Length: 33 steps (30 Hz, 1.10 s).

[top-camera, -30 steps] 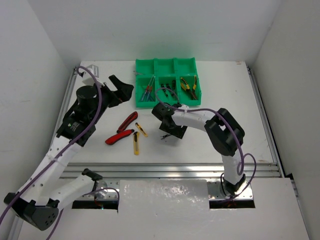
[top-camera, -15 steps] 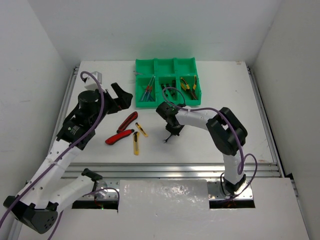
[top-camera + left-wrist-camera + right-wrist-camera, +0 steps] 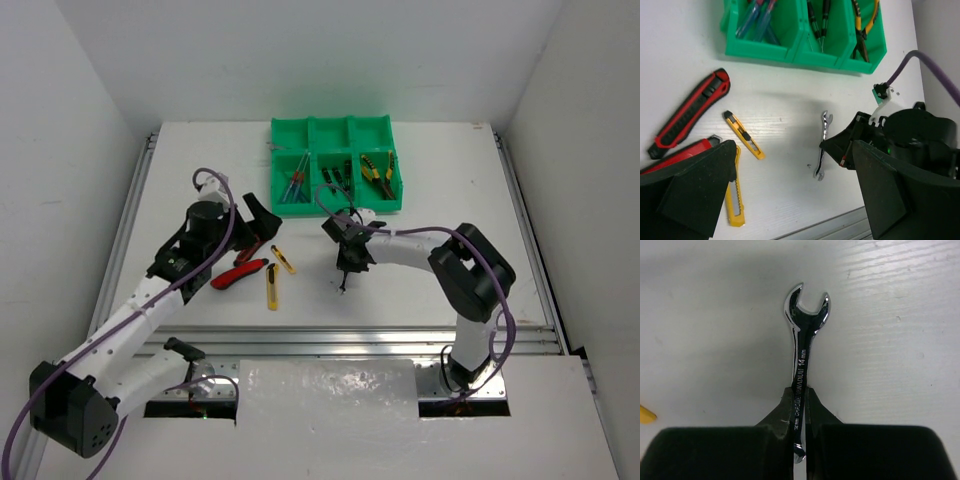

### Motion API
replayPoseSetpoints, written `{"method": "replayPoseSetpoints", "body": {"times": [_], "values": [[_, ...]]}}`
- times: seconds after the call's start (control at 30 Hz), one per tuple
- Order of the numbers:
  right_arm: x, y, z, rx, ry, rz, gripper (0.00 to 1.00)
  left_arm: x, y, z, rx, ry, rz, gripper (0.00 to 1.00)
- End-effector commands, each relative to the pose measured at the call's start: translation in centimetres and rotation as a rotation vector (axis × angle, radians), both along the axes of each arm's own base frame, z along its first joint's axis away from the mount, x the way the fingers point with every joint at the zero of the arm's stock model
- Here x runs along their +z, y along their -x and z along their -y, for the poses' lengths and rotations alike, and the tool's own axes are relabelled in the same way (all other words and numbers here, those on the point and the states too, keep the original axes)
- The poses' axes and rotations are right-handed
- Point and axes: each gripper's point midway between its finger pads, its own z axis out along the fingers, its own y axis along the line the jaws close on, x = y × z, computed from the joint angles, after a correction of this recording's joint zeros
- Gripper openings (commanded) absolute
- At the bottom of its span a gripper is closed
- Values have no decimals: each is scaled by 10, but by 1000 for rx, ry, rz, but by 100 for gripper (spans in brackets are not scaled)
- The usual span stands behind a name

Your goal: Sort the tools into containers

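My right gripper (image 3: 799, 395) is shut on the shank of a silver wrench (image 3: 802, 335), whose open end points away from the fingers. From above, the right gripper (image 3: 349, 260) sits mid-table in front of the green tray (image 3: 385, 205). My left gripper (image 3: 258, 222) stands open above two red-black utility knives (image 3: 254, 243) (image 3: 238, 273) and two yellow box cutters (image 3: 283, 259) (image 3: 271, 287), holding nothing. The tray's front row holds blue/red screwdrivers (image 3: 294, 185), dark screwdrivers (image 3: 335, 180) and yellow-handled pliers (image 3: 377, 168).
The left wrist view shows the tray wall (image 3: 790, 52) at the top, the wrench (image 3: 822, 135) by the right gripper, and the aluminium rail at the table's near edge (image 3: 840, 225). White walls enclose the table on three sides.
The right gripper went from open to shut on the wrench. The left arm came down toward the knives and cutters, still open.
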Motion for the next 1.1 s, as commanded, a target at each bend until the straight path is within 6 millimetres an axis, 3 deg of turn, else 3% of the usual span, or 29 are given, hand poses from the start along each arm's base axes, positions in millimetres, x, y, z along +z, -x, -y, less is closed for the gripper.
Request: {"method": "replayPoseSetpoints", "body": {"times": [0.0, 0.03, 0.33, 0.73, 0.87, 1.07], "values": [[1, 9, -4, 218, -3, 5, 0, 16, -11, 23, -47, 117, 69, 100], [2, 9, -6, 232, -12, 16, 0, 5, -13, 25, -49, 116, 41, 100], [18, 19, -14, 354, -33, 91, 0, -34, -19, 66, -144, 176, -32, 99], [46, 22, -18, 401, -34, 156, 0, -51, -20, 86, -171, 233, -75, 99], [65, 26, -31, 458, -67, 221, 0, -58, -17, 100, -214, 283, -98, 96], [112, 34, -54, 552, -164, 368, 0, -55, -10, 122, -285, 390, -104, 85]]}}
